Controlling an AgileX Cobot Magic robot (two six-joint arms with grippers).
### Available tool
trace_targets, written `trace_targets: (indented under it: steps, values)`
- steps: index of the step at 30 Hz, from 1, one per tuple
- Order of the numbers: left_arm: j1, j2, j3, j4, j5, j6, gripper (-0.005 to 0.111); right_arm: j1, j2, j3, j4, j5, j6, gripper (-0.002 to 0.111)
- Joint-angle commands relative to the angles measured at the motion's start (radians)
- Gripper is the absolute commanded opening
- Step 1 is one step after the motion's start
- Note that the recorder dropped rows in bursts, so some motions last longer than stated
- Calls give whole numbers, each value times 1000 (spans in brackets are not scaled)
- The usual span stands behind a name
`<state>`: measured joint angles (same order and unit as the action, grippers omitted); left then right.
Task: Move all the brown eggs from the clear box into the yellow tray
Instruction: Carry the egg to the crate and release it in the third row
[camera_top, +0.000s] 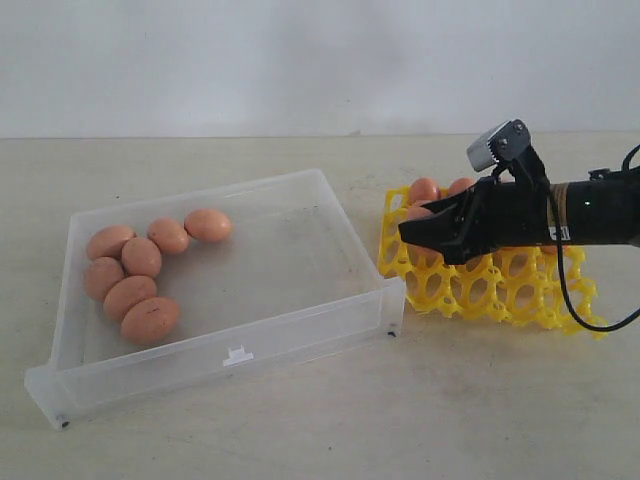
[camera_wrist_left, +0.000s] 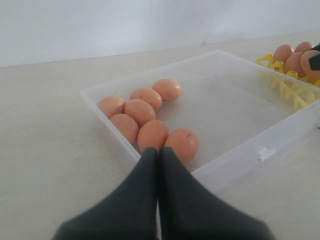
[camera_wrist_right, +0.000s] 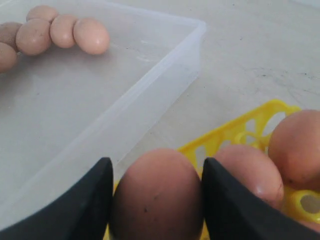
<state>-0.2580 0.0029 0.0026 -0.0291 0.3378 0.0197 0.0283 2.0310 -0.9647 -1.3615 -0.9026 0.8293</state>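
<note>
Several brown eggs (camera_top: 140, 258) lie clustered at the left end of the clear box (camera_top: 300, 335). The yellow tray (camera_top: 500, 295) stands right of the box, with two eggs (camera_top: 423, 190) in its far cups. My right gripper (camera_top: 412, 228) hovers over the tray's left edge, closing on a brown egg (camera_wrist_right: 157, 195); both fingers (camera_wrist_right: 95, 195) are at its sides. In the left wrist view my left gripper (camera_wrist_left: 159, 152) is shut and empty, its tips just outside the box wall near the closest eggs (camera_wrist_left: 182, 144). The left gripper is out of the exterior view.
The box and tray sit on a pale tabletop (camera_top: 450, 400) with a white wall behind. The box's right half (camera_top: 290, 250) holds no eggs. A black cable (camera_top: 570, 290) hangs from the right arm over the tray.
</note>
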Motion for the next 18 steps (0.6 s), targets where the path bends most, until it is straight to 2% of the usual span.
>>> trace_targets:
  steps: [1,3,10,12,18]
  values:
    - [0,-3,-3,-8,0,1,-4,-7,-4,-4,14,-24,-28,2]
    - [0,-3,-3,-8,0,1,-4,-7,-4,-4,12,-28,-28,9]
    - [0,-3,-3,-8,0,1,-4,-7,-4,-4,17,-34,-28,48]
    - [0,-3,-3,-8,0,1,-4,-7,-4,-4,19,-34,-28,52]
    - [0,-3,-3,-8,0,1,-4,-7,-4,-4,21,-34,-28,53]
